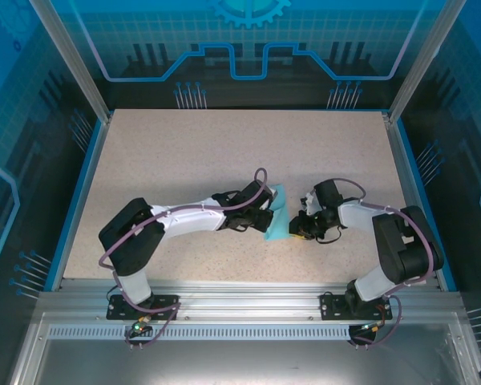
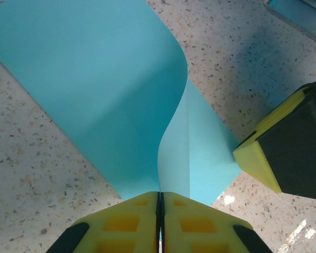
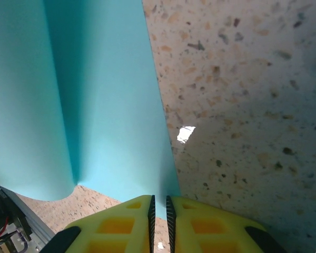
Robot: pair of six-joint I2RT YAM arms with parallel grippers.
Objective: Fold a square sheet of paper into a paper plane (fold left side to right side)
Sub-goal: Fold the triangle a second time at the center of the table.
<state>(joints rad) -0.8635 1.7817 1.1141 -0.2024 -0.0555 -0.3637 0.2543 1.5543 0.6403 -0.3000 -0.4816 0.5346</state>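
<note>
1. The square sheet of paper (image 1: 279, 226), light blue and unmarked, lies on the speckled table (image 1: 184, 160) just right of its middle.
2. From above, the left gripper (image 1: 264, 216) sits at the sheet's 9 o'clock and the right gripper (image 1: 299, 227) at its 3 o'clock, with the paper between them.
3. In the left wrist view, the left gripper's yellow fingers (image 2: 131, 221) are pressed together at 6 o'clock, with the sheet's edge pinched between them.
4. From that pinch, one layer curls up and away toward 11 o'clock. A paler layer with a straight crease lies flat toward 3 o'clock.
5. At 3 o'clock in the same view, the right gripper's yellow fingertip (image 2: 255, 158) touches the flat layer's corner.
6. In the right wrist view, the right gripper's jaws stand almost together at 6 o'clock, with only a thin slit between them.
7. The sheet's straight edge runs from 12 o'clock down to those jaws. It may be nipped or merely pressed down; I cannot tell which.
</note>
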